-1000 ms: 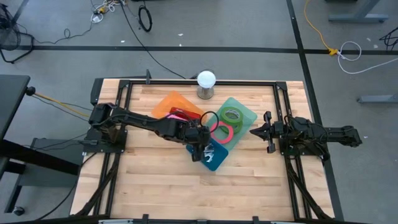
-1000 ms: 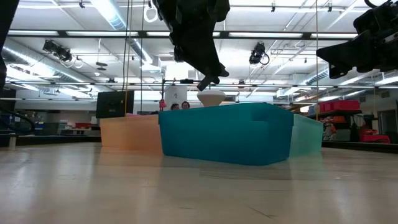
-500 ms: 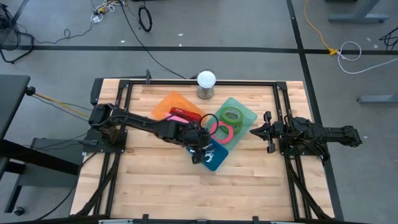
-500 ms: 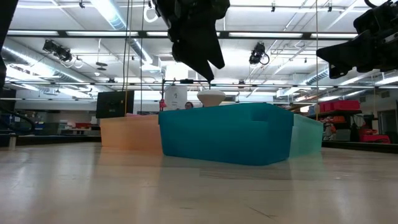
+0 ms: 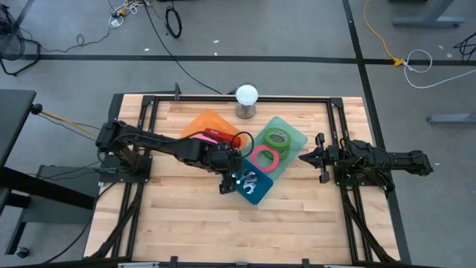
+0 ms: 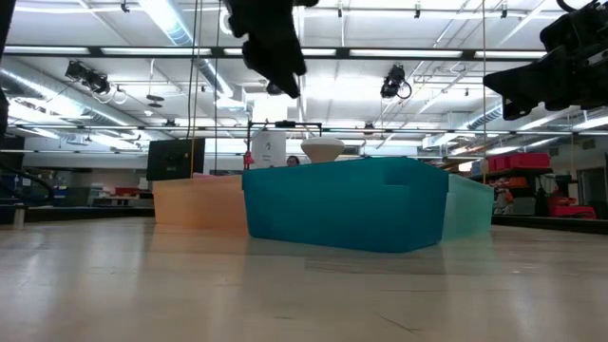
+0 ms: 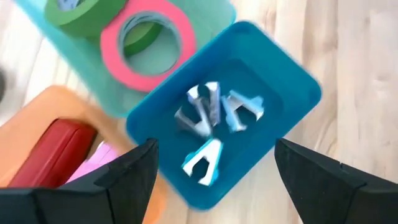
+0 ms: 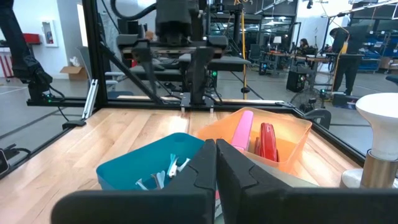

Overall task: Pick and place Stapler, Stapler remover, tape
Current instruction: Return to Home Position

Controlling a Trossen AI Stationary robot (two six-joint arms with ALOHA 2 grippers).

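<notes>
- Surface [image 5: 186,223] of pale wood, high view: three bins clustered at centre. Blue bin [image 5: 256,190], orange bin [image 5: 195,123] at its 11 o'clock, green bin [image 5: 296,138] at its 1 o'clock.
- Task items all binned: removers [image 7: 211,112] in blue; pink stapler [image 8: 241,127] in orange beside a red stapler [image 8: 267,140]; green tape [image 5: 277,138] and pink tape [image 5: 264,157] in green.
- Left pincer [image 5: 227,181] hovers over the blue bin's 9 o'clock rim, fingers wide apart, empty. Right pincer [image 8: 216,163] pressed together, parked at 3 o'clock.
- Judgement: sorting done; step in hand is the return home. Next move calls for lifting clear of the bin walls and folding the left arm to its base at 9 o'clock.
- Hard to read: removers blurred, count and colour unsure, no black one made out. Low view: bin walls hide contents; left pincer cut by frame top.
</notes>
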